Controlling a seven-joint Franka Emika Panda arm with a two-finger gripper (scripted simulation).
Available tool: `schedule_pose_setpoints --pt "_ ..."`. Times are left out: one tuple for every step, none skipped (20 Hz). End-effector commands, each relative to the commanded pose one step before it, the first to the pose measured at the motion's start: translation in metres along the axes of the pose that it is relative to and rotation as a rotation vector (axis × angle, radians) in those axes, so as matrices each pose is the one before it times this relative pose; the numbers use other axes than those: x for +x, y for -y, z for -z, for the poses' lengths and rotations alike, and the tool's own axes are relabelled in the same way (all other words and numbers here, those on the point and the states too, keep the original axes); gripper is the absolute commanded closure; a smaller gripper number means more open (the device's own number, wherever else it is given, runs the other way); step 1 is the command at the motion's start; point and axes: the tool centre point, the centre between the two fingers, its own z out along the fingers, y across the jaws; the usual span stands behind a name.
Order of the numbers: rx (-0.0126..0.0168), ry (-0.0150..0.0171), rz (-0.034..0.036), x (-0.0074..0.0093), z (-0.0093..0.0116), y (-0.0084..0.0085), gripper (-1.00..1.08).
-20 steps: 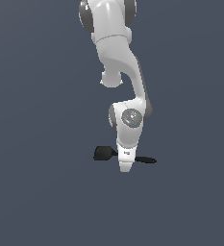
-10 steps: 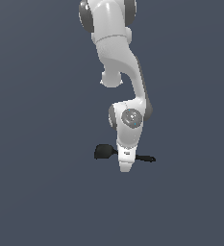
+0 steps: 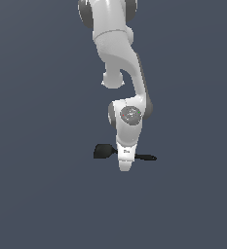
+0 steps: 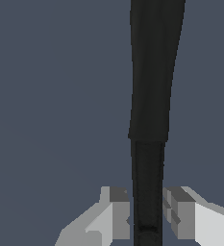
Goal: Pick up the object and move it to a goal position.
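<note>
The black spatula [image 3: 103, 151] is level and low in the exterior view, its squarish blade to that view's left and its thin handle tip [image 3: 150, 157] to the right. My gripper [image 3: 125, 164] points straight down over the spatula's middle, and the white hand hides the fingers there. In the wrist view the gripper [image 4: 147, 214] has one grey finger [image 4: 117, 214] on each side of the spatula's narrow handle [image 4: 148, 192]. The fingers sit against the handle, shut on it. The broader part of the spatula [image 4: 154, 72] runs away from the fingers.
A plain dark grey-blue floor [image 3: 42, 194] fills both views. The white arm [image 3: 122, 58] rises from the gripper toward the top of the exterior view.
The hand and the spatula have shifted very slightly upward together in the exterior view. The arm's pose is almost unchanged.
</note>
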Motion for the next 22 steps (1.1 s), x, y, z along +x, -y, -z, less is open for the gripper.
schedule_pose_setpoints --pt "-0.00257 0.00018 -0.00047 -0.00627 0.00898 0.00339 1.08" --pt "0.0 0.0 0.0 -0.00308 0.00393 0.00217 1.08" --pt "0.00002 0.00069 0.00004 -0.00332 0.00421 0.00238 1.08" --pt "0.0 0.0 0.0 -0.00367 0.00468 0.00258 1.08" --pt "0.0 0.0 0.0 -0.00397 0.00507 0.00279 1.08" --pt "0.0 0.0 0.0 -0.00427 0.00545 0.00299 1.08" --pt "0.00005 0.00069 0.00004 -0.0045 0.00575 0.0032 1.08" --pt "0.0 0.0 0.0 -0.00488 0.00624 0.00341 1.08" --pt "0.00007 0.00069 0.00004 -0.00511 0.00653 0.00362 1.08" --pt "0.0 0.0 0.0 -0.00549 0.00703 0.00382 1.08" --pt "0.0 0.0 0.0 -0.00565 0.00725 0.00393 1.08" --pt "0.00012 0.00068 0.00004 -0.00558 0.00716 0.00393 1.08" --pt "0.0 0.0 0.0 -0.00568 0.00731 0.00394 1.08" --pt "0.0 0.0 0.0 -0.00569 0.00734 0.00394 1.08" --pt "0.0 0.0 0.0 -0.0057 0.00737 0.00394 1.08" --pt "0.0 0.0 0.0 -0.0057 0.0074 0.00393 1.08" --pt "0.0 0.0 0.0 -0.0057 0.00743 0.00393 1.08" --pt "0.0 0.0 0.0 -0.00571 0.00746 0.00393 1.08" --pt "0.0 0.0 0.0 -0.00571 0.00749 0.00392 1.08" --pt "0.0 0.0 0.0 -0.00571 0.00753 0.00392 1.08" --pt "0.0 0.0 0.0 -0.00572 0.00758 0.00392 1.08" --pt "0.0 0.0 0.0 -0.00573 0.00763 0.00392 1.08"
